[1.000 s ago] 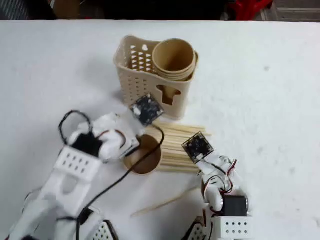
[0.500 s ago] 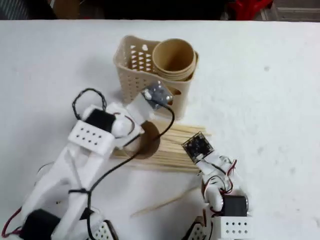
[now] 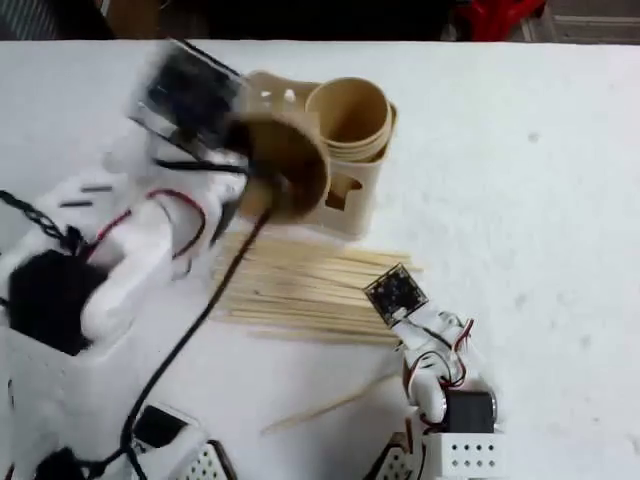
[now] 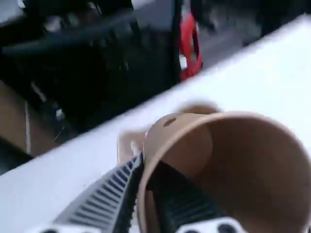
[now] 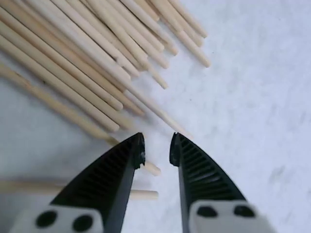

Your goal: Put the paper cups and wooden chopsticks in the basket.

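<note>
Left wrist view: left gripper (image 4: 143, 166) clamps brown paper cup (image 4: 233, 162) by its rim; level it, nest into stacked cups (image 3: 347, 112) at beige perforated basket (image 3: 352, 208) 3 o'clock.

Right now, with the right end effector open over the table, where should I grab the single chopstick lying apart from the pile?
Take the chopstick near its middle, straight from above, closing across its width. It lies flat and alone on the table, apart from the pile, so both sides look free.
</note>
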Tool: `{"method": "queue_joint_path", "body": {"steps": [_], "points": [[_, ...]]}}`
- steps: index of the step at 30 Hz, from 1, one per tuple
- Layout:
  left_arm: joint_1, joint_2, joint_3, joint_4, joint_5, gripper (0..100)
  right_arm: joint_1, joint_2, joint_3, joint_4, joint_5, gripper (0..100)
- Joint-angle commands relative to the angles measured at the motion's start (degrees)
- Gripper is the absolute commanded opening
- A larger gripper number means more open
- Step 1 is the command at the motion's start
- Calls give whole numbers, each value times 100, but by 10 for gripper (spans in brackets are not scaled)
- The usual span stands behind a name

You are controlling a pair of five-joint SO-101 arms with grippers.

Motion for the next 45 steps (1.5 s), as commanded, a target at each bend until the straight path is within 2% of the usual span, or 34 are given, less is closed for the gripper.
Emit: {"method": "queue_joint_path", "body": {"steps": [1, 6, 15, 25, 36, 40, 45], "points": [[251, 1103, -809, -1160, 835, 28, 40, -40, 44, -48, 62, 94], [602, 2563, -1380, -1354, 905, 28, 40, -40, 44, -48, 62, 94], [523, 3916, -2611, -281, 905, 28, 40, -40, 44, -48, 62, 94], [347, 4031, -3499, 404, 905, 28, 40, -40, 44, -48, 62, 94], [418, 4057, -3508, 1116, 905, 28, 40, -40, 44, -48, 62, 94], [400, 4057, -3376, 1081, 897, 41, 40, -40, 44, -48, 62, 94], [400, 4057, -3130, 466, 862, 156, 40, -40, 44, -48, 62, 94]]}}
